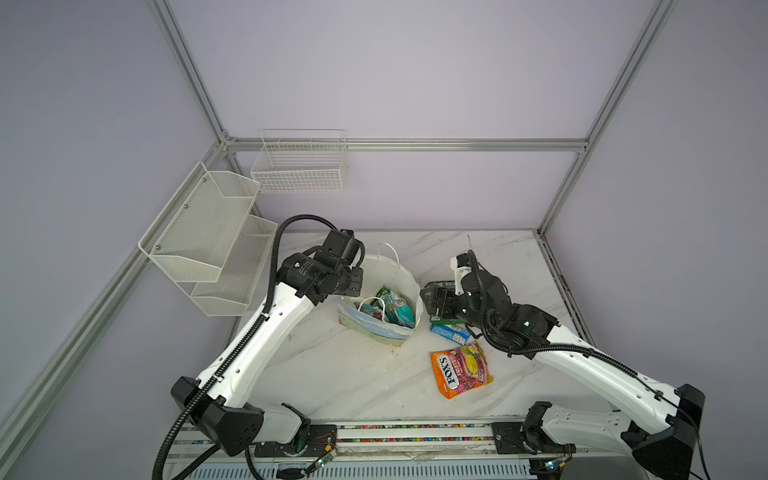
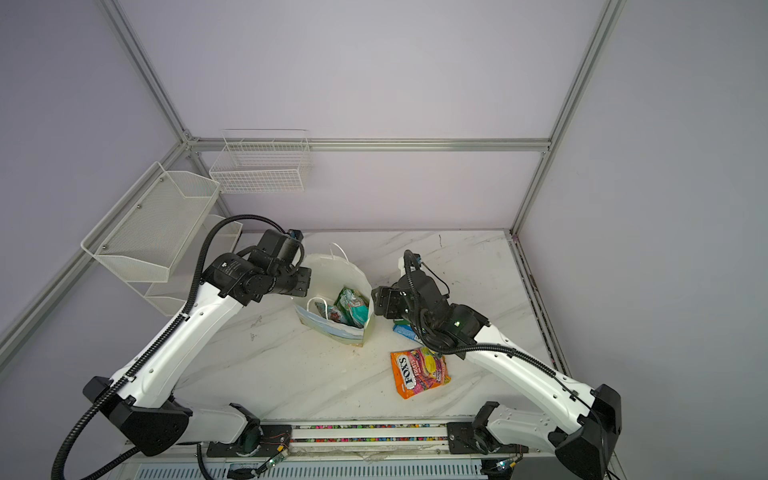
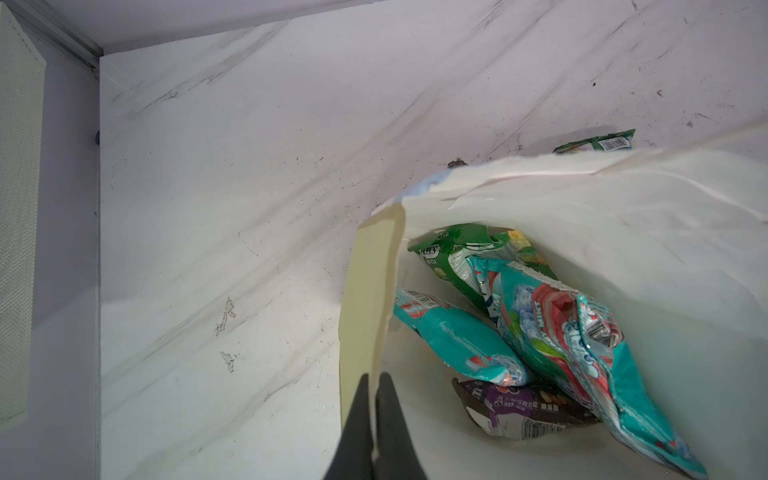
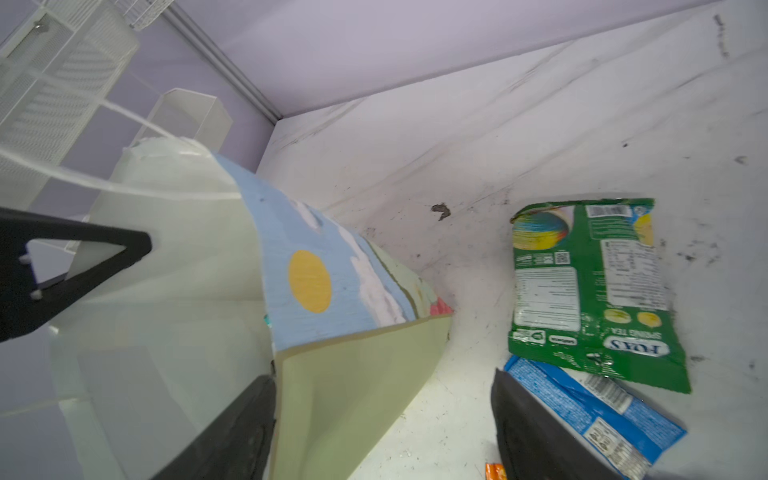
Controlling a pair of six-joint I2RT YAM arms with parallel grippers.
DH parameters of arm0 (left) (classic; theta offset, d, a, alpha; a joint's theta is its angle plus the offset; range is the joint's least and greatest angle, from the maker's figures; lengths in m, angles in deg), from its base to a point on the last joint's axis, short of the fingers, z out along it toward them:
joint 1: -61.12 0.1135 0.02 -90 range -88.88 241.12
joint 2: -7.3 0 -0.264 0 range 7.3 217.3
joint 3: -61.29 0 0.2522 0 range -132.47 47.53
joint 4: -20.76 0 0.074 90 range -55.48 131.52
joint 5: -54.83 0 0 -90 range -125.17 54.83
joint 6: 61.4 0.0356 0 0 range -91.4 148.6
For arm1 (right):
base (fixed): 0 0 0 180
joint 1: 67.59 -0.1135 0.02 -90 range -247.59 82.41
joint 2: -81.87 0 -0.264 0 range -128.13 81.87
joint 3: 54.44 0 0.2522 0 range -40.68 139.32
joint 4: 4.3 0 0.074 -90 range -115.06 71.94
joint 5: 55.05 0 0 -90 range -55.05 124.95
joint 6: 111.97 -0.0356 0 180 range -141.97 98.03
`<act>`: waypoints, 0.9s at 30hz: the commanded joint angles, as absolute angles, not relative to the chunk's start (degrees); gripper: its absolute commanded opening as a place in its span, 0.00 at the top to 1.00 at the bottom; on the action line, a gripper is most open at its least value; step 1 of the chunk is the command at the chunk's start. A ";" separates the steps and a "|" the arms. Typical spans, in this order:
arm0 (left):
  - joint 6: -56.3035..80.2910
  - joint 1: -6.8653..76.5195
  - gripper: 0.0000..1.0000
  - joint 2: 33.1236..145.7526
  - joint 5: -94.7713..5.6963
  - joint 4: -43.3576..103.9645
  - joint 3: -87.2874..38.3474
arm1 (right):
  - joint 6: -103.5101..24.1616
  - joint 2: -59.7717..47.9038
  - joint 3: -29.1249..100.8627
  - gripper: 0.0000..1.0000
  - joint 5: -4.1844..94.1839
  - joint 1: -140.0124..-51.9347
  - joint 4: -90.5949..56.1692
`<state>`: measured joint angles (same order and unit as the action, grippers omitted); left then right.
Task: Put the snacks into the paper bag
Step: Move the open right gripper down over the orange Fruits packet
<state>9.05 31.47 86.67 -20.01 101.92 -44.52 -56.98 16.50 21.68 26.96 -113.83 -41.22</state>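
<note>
The paper bag [image 1: 390, 266] [image 2: 332, 270] stands open mid-table, its printed outside [image 4: 307, 249] showing sky and a yellow sun. Inside it lie two teal packets [image 3: 457, 340] [image 3: 561, 332], a green bag [image 3: 453, 253] and a dark wrapper [image 3: 532, 411]. My left gripper [image 3: 376, 378] [image 1: 351, 291] is shut on the bag's left side panel. My right gripper [image 4: 382, 376] [image 1: 428, 301] is open and straddles the bag's right wall, holding nothing. On the table to the bag's right lie a green bag [image 4: 590, 291], a blue packet [image 4: 582, 403] [image 1: 449, 331] and an orange FOX'S bag [image 1: 460, 369] [image 2: 419, 370].
Three white wire baskets [image 1: 208, 232] [image 1: 299, 166] hang on the walls at the back left. The marble table [image 1: 332, 365] ends at a rail along the front, and aluminium frame posts stand at the back corners.
</note>
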 commanded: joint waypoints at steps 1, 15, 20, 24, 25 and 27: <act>8.30 31.50 1.00 84.64 -20.49 101.43 -46.16 | -60.42 18.93 18.86 0.17 24.98 -111.28 -46.33; 8.74 31.50 1.00 84.02 -20.43 101.40 -46.34 | -66.56 24.34 5.09 0.14 31.40 -103.74 -52.50; 8.91 31.50 1.00 83.94 -20.39 101.41 -46.33 | -70.25 23.87 -0.16 0.12 34.26 -101.32 -52.77; 9.09 31.50 1.00 83.95 -20.16 101.33 -46.23 | -71.73 21.53 -2.64 0.12 34.71 -100.64 -53.80; 9.09 31.50 1.00 83.89 -20.14 101.40 -46.25 | -72.04 21.11 -3.16 0.12 34.48 -100.55 -54.20; 9.13 31.50 1.00 83.94 -20.14 101.32 -46.25 | -72.42 20.63 -4.25 0.12 34.17 -100.46 -54.69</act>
<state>9.09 31.47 86.14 -20.03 101.94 -44.52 -69.81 21.03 -3.14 34.28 -100.93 -52.04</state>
